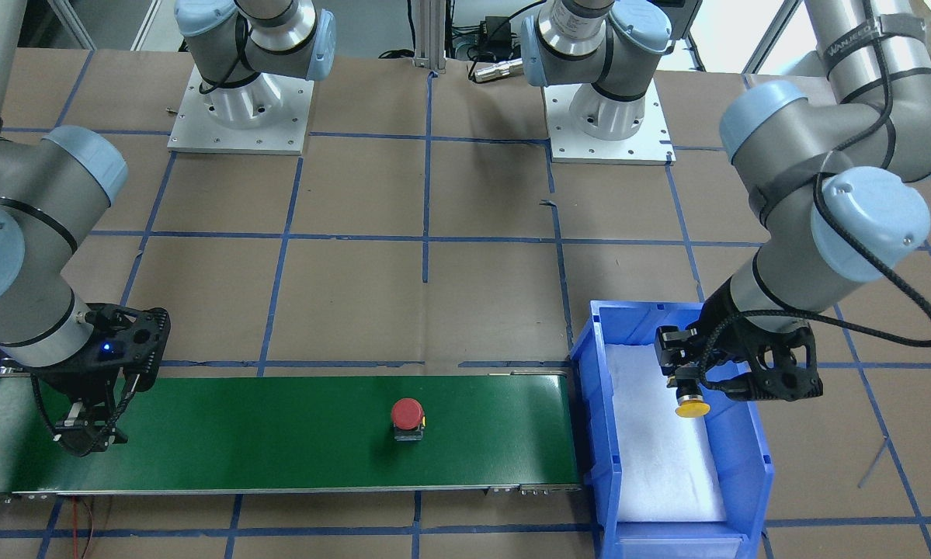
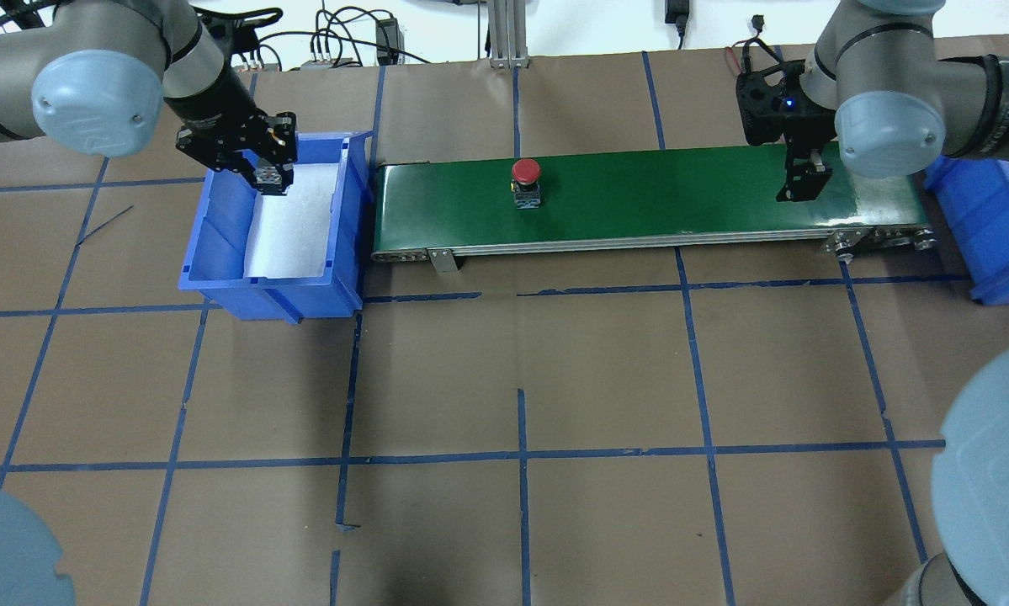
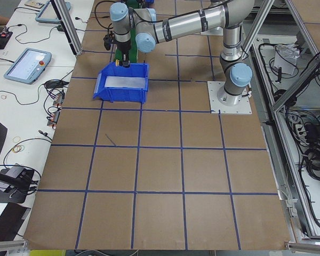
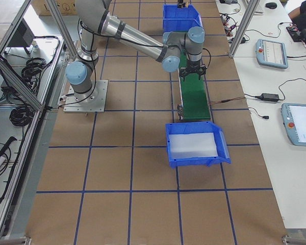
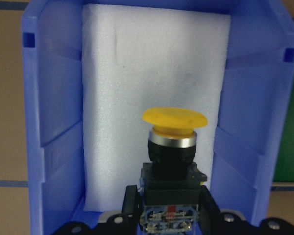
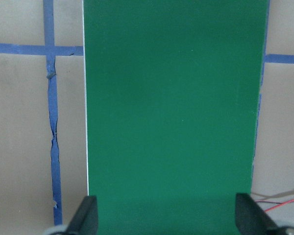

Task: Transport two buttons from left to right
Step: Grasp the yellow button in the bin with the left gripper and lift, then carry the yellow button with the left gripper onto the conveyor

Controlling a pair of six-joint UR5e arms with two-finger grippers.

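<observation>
red button (image 1: 407,413): red round cap, black body, a small yellow spot at one side
yellow button (image 5: 174,120): yellow cap, silver ring under it, black body
conveyor belt (image 1: 279,435): plain dark green, silver edge rail
bin (image 1: 747,466): bright blue walls
foam pad (image 1: 659,458): plain white
table (image 1: 356,295): brown paper, grid of blue tape lines
arms (image 1: 15,303): grey tubes, pale blue joint caps
left gripper (image 1: 686,386): black
right gripper (image 1: 85,439): black, small blue light, lower left of the front-facing view

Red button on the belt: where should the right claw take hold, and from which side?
The red button stands upright on the green belt, cap up. Probably grip its black boxy body under the cap: bring the right claw down from above, straddling the cap and closing on the body's flat sides; the round cap would likely slip.
</observation>
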